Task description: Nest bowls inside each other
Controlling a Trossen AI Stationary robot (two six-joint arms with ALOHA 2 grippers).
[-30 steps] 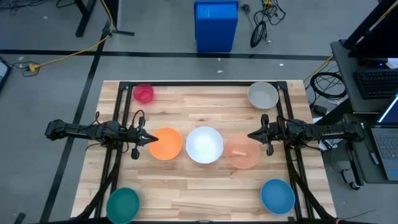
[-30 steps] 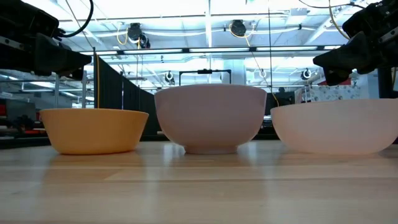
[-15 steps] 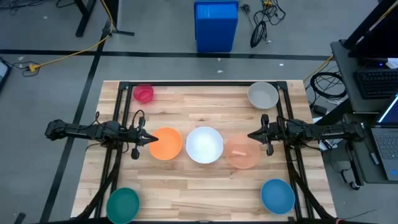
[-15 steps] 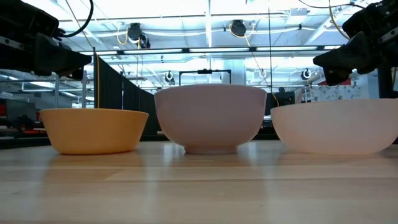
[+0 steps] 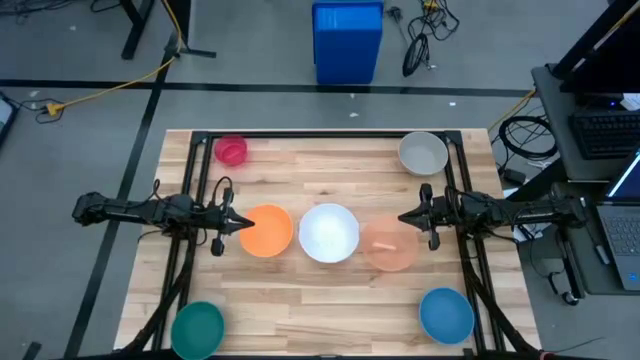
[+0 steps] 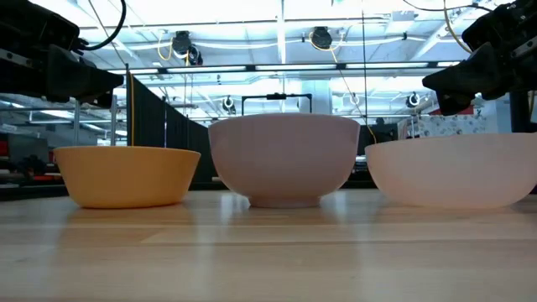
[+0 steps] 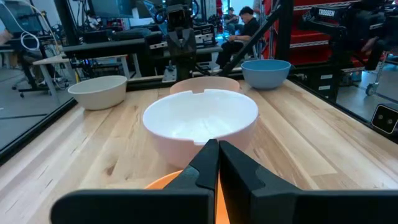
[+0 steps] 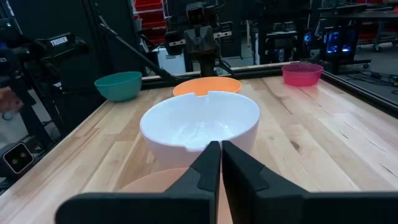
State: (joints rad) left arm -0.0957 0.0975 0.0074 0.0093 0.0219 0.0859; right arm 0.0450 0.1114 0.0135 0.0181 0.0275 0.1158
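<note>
Seven bowls stand apart on their bases on the wooden table. An orange bowl (image 5: 266,230), a white bowl (image 5: 329,232) and a pale peach bowl (image 5: 389,245) form a row across the middle. A magenta bowl (image 5: 231,150) sits far left, a grey bowl (image 5: 423,153) far right, a teal bowl (image 5: 198,327) near left, a blue bowl (image 5: 446,314) near right. My left gripper (image 5: 243,223) hovers shut, level, over the orange bowl's left rim. My right gripper (image 5: 405,217) hovers shut, level, over the peach bowl's right rim.
A black metal frame (image 5: 320,135) runs along the table's far edge and down both sides under the arms. A tall blue bin (image 5: 347,40) stands on the floor beyond the table. Bare wood lies between the middle row and the near edge.
</note>
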